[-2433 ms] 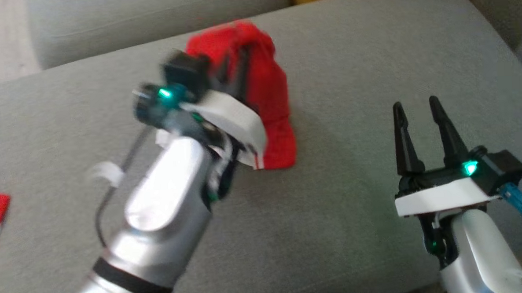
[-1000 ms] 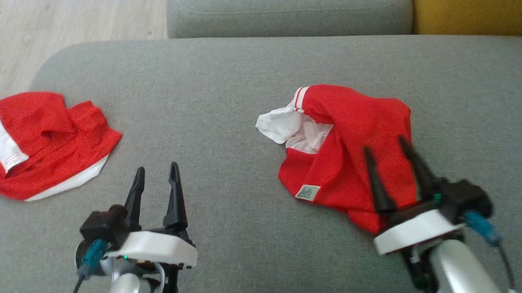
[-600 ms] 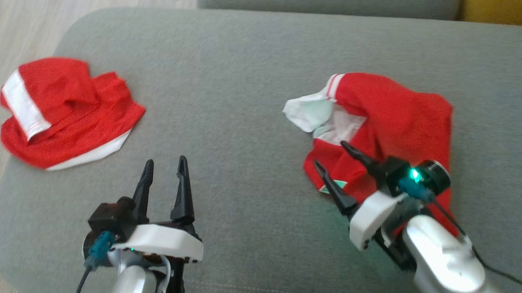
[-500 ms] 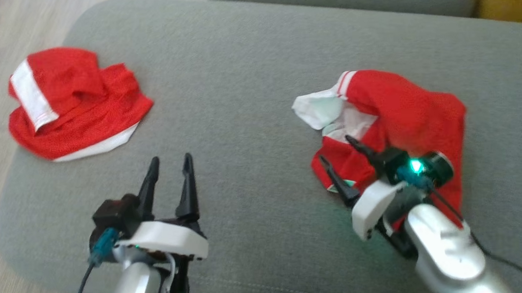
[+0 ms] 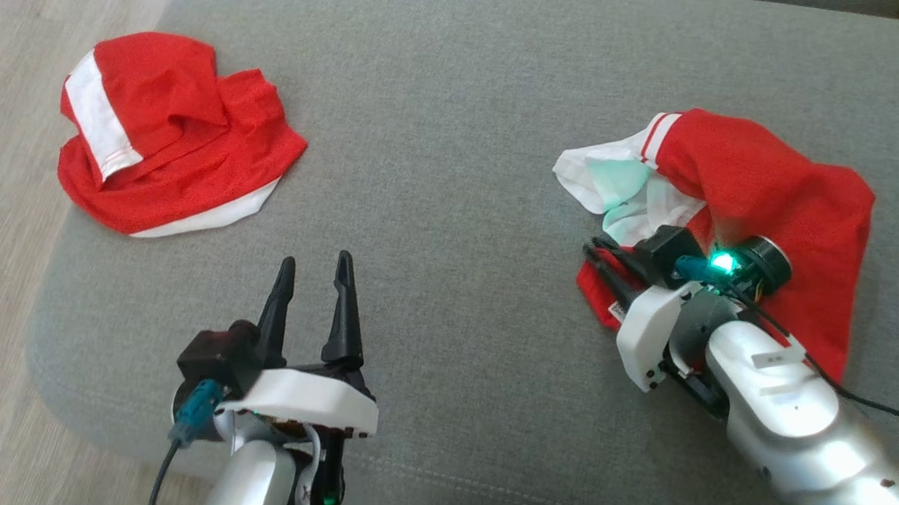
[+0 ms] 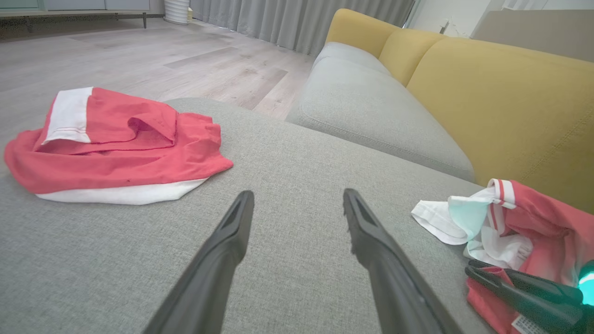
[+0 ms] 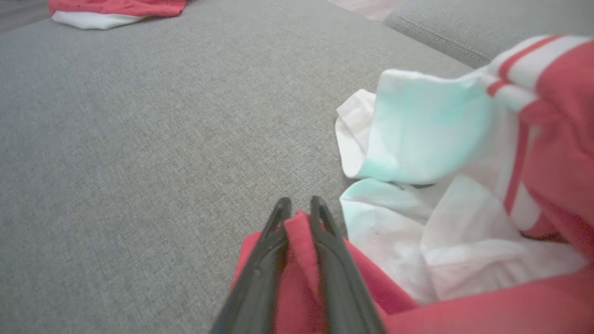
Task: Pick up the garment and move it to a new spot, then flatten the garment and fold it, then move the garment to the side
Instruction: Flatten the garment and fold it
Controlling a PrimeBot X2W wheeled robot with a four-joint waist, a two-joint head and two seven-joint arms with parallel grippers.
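Pinching a red fold of the garment (image 5: 780, 185) with the right gripper (image 7: 300, 204), likely for lifting it elsewhere (left gripper (image 5: 315, 258) hovering spread, empty).

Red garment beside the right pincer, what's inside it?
White lining, tinted greenish, spills from the crumpled red garment. The right pincer pinches its red edge. Whatever lies deeper in the folds is covered.

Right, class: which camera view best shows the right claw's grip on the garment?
The right wrist view: the right claw pinches a red fold of the garment, close up. The head view shows it low against the cloth, the contact unclear; the left wrist view catches it at the lower right corner.
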